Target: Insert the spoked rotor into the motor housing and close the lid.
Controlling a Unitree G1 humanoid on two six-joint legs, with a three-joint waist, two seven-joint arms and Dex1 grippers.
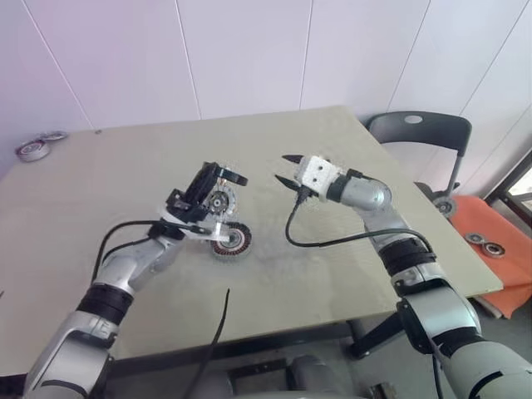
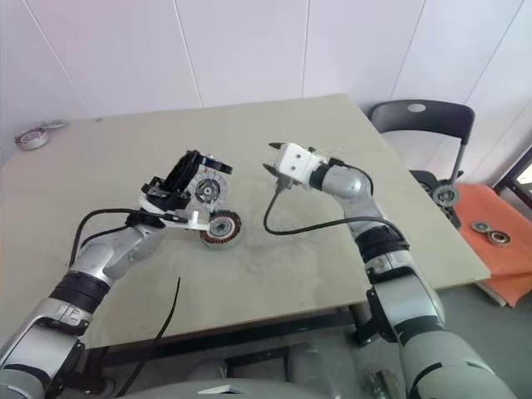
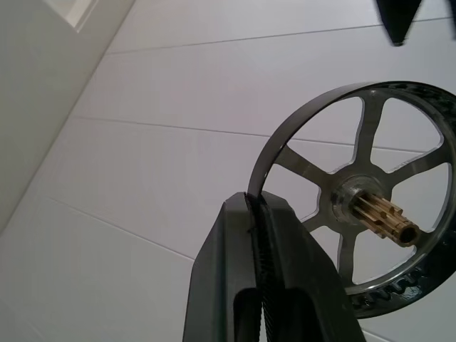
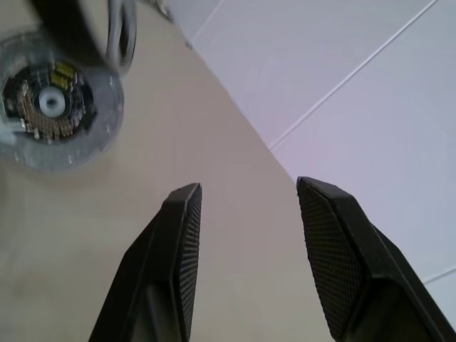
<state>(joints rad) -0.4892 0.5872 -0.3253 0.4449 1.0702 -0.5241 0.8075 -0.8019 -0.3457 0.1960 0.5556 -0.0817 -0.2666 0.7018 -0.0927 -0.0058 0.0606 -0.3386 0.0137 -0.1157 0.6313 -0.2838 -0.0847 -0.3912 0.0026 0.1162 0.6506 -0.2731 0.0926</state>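
Observation:
My left gripper [image 1: 218, 189] is shut on the rim of the spoked rotor [image 1: 220, 201], a silvery wheel with a brass-coloured toothed hub [image 3: 381, 212]. It holds the rotor tilted on edge well above the table. The motor housing [image 1: 230, 241], a dark-rimmed puck with copper-red windings, lies flat on the table directly below the rotor. My right gripper [image 1: 285, 169] hovers to the right of both, pointing towards them, open with nothing between its fingers [image 4: 182, 235]. The housing [image 4: 53, 107] does not show in the right wrist view. The lid is out of view.
The beige table [image 1: 332, 266] has round metal motor parts at its far left corner. A black chair [image 1: 420, 133] stands past the right edge, beside an orange surface [image 1: 490, 224] bearing metal rings. Black cables hang from both wrists.

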